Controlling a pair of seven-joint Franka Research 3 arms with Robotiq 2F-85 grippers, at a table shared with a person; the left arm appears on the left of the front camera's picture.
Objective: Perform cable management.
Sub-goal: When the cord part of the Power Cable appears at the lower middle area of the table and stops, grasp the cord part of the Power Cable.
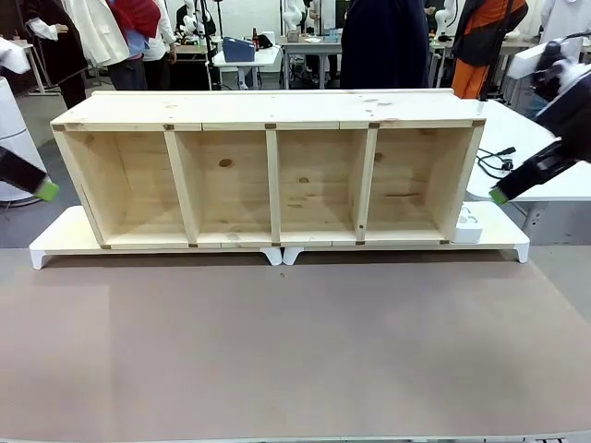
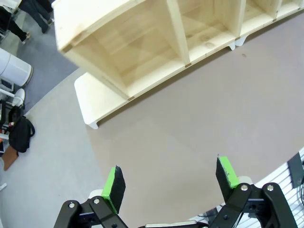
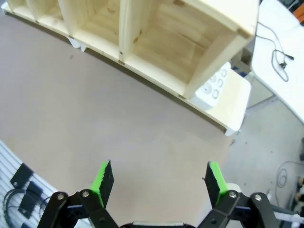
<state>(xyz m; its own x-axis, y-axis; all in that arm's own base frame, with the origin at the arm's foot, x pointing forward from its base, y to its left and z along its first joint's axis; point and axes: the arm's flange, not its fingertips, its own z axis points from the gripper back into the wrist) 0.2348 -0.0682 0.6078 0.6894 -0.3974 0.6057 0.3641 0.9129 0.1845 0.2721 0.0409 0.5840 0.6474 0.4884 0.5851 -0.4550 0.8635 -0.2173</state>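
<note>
Cable [image 1: 495, 161], far right, looks thin, light and floppy; pinching it near one end seems best. Left gripper [image 2: 171, 178] and right gripper [image 3: 159, 178] are spread wide, holding nothing.

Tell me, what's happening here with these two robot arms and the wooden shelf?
Nothing is being handled right now. The left fingers and right fingers both stand open and empty, hovering over the brown tabletop at either end of a four-compartment wooden shelf. The thin black cable lies untouched on the white side table to the right, and a white power strip sits beside the shelf's right end.
</note>
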